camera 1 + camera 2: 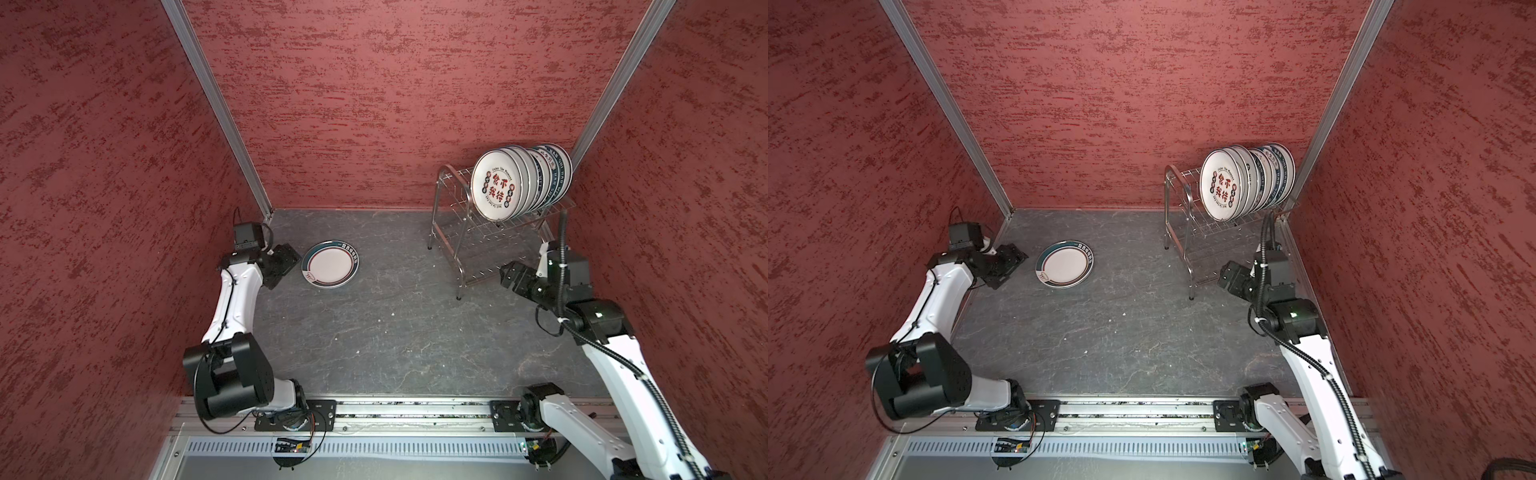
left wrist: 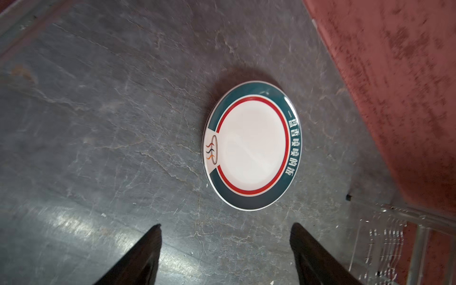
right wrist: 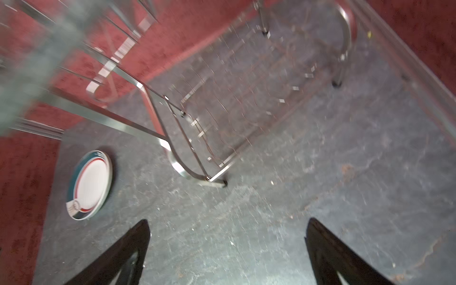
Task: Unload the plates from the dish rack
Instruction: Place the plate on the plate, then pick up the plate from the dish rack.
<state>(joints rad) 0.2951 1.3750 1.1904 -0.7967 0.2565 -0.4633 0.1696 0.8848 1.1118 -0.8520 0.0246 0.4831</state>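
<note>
**Fingers.** Left gripper (image 2: 226,225): the two black, tapered fingers (image 2: 145,249) stand wide apart. Nothing lies between them and they touch nothing. In both top views this gripper (image 1: 286,257) sits just beside the teal plate (image 1: 330,264), clear of its rim.

Right gripper (image 3: 228,220): fingers (image 3: 328,249) are spread wide, with only bare table between them. In a top view it (image 1: 1229,276) is close to the near end of the rack (image 1: 457,183); contact cannot be determined.

**Plates.** The teal plate (image 2: 251,145) lies flat, face up, on the table (image 1: 395,332), far-left area. It is round and glossy, with a white centre, thin red ring, broad teal rim and white characters.

The other plates (image 1: 496,185) stand on edge, packed together, on the rack's upper tier at its far-right end. The front plate shows red-black characters.

**Materials.** The rack is shiny steel wire with arched ends and thin legs. Its lower tier (image 3: 246,98) holds nothing. The table is grey, veined and slate-like. The walls (image 1: 374,104) are red and rough-textured.
</note>
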